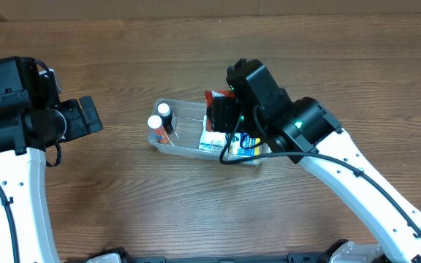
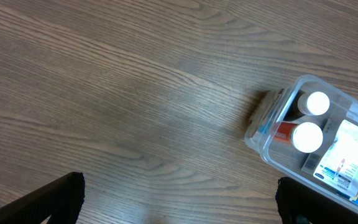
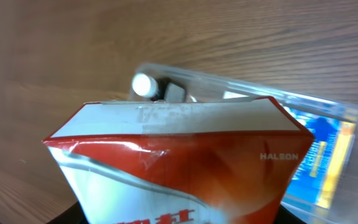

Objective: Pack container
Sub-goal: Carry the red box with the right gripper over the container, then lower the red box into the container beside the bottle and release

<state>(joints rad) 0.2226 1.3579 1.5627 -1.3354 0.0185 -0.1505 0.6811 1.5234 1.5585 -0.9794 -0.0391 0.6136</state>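
Observation:
The clear plastic container point(image 1: 185, 111) sits mid-table and holds two white-capped bottles point(image 1: 161, 117) and blue-and-white boxes point(image 1: 212, 140). It also shows in the left wrist view point(image 2: 272, 134) and the right wrist view point(image 3: 241, 87). My right gripper point(image 1: 221, 117) is shut on a red-and-white box point(image 3: 179, 155), held over the container's far side. The box fills the right wrist view and hides the fingers. My left gripper point(image 2: 179, 202) is open and empty, left of the container over bare table.
The wooden table point(image 1: 123, 190) lies all around the container. The left arm point(image 1: 20, 117) stands at the left edge. The right arm point(image 1: 342, 161) crosses the right side.

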